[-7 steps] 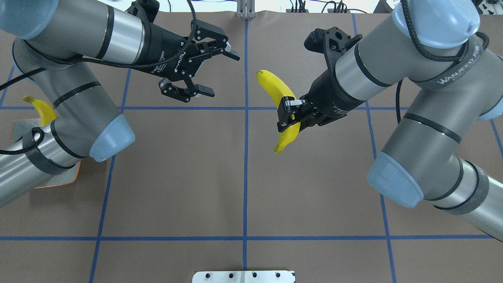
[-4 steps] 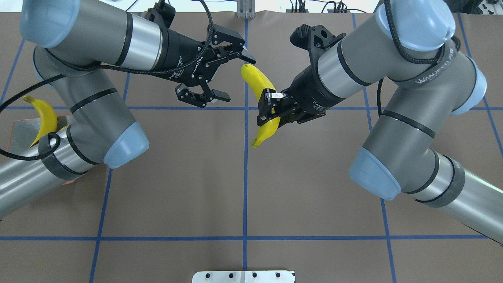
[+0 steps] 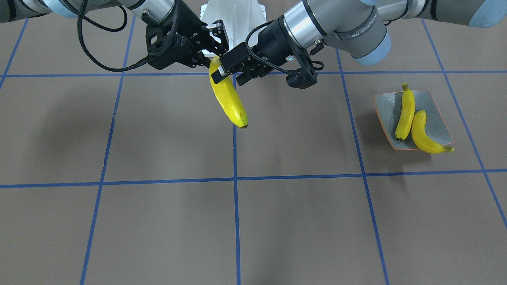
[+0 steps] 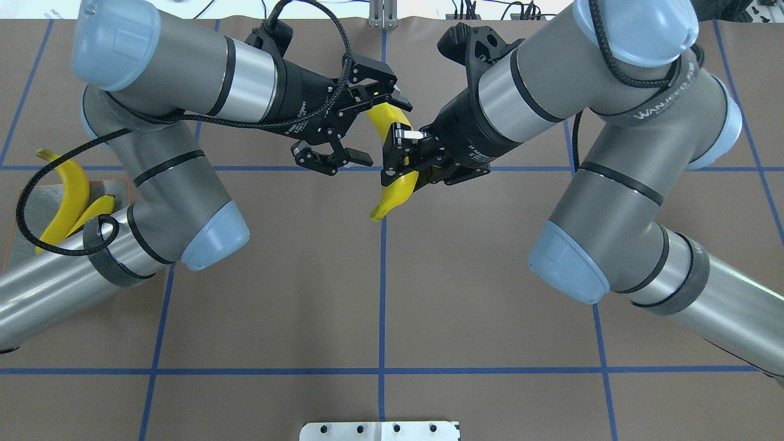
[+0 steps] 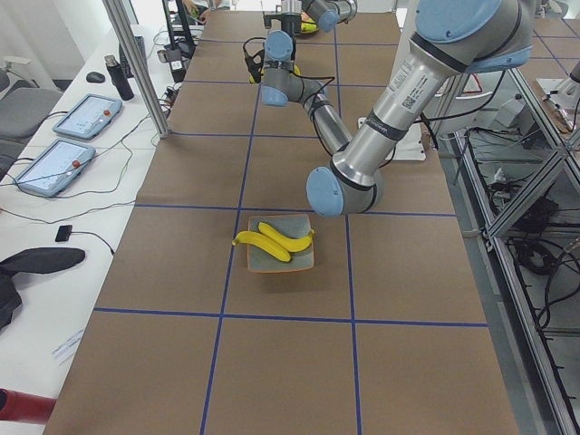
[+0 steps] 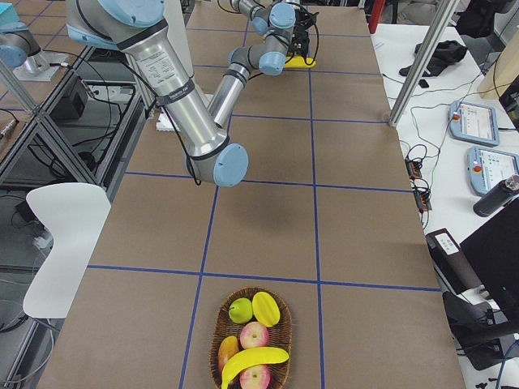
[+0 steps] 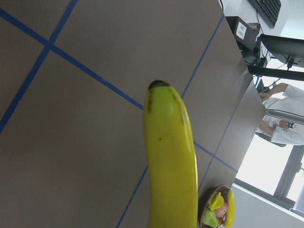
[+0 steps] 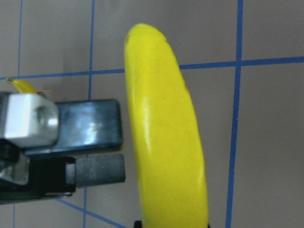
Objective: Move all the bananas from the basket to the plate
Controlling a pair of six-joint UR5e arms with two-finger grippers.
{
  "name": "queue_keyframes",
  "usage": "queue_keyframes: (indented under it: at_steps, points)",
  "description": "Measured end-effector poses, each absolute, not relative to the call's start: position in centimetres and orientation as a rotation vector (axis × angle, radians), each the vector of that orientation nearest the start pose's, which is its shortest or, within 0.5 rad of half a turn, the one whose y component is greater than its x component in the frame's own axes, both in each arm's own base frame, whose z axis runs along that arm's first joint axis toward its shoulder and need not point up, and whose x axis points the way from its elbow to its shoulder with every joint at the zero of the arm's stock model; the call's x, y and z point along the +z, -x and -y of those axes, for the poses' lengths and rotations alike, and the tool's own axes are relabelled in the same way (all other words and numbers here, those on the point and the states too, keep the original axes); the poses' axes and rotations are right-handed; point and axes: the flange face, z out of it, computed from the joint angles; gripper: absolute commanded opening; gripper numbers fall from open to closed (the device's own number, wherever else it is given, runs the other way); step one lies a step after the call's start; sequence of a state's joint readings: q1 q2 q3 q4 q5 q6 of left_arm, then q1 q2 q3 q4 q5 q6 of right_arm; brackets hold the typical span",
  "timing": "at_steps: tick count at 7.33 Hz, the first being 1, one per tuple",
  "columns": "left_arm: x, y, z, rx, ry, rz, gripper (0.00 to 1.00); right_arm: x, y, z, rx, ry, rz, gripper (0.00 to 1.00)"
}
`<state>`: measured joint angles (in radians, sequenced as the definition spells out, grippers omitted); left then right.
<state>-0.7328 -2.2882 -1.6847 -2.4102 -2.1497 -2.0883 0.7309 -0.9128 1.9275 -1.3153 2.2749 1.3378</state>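
- Overhead exterior: we see the right gripper point(image 4: 397, 156) clamped on a banana point(image 4: 394, 188), well apart from the plate point(image 3: 385, 109).
- Our left gripper point(image 4: 383, 131) gapes open, fingers flanking that banana's upper end.
- Two bananas point(image 3: 406, 113) lie on the plate.

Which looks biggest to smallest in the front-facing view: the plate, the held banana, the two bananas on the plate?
1. the plate
2. the held banana, though it hangs nearer the camera, so unsure
3. the straighter banana and the curved banana on the plate: about alike
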Motion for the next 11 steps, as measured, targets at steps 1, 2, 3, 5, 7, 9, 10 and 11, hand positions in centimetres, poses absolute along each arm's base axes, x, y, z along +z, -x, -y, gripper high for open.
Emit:
queue_keyframes:
  at_steps: [1, 2, 3, 5, 7, 9, 10, 11]
  points:
    - [8.3, -40.9, 47.1, -0.475, 0.249, -1.662, 0.86, 9.0, 37.8, 43.1, -0.022, -0.023, 1.347, 0.0]
    - [8.2, -41.0, 47.1, -0.479, 0.244, -1.665, 0.85, 8.8, 37.6, 43.0, -0.019, -0.023, 1.352, 0.0]
    - [8.3, -41.1, 47.2, -0.482, 0.242, -1.665, 0.83, 8.6, 37.3, 42.9, -0.016, -0.025, 1.358, 0.0]
    - [8.5, -41.2, 47.4, -0.488, 0.241, -1.66, 0.8, 8.3, 36.7, 42.5, -0.002, -0.022, 1.369, 0.0]
    - [8.3, -41.2, 47.4, -0.489, 0.241, -1.663, 0.69, 8.2, 36.6, 42.4, 0.005, -0.022, 1.371, 0.0]
    - [7.8, -41.2, 47.5, -0.492, 0.242, -1.667, 0.0, 8.2, 36.6, 42.3, 0.007, -0.021, 1.371, 0.0]
    - [7.8, -41.2, 47.5, -0.496, 0.242, -1.666, 0.0, 8.2, 36.5, 42.2, 0.006, -0.021, 1.373, 0.0]
    - [7.8, -41.2, 47.5, -0.499, 0.242, -1.664, 0.0, 8.1, 36.3, 42.0, 0.006, -0.022, 1.376, 0.07]
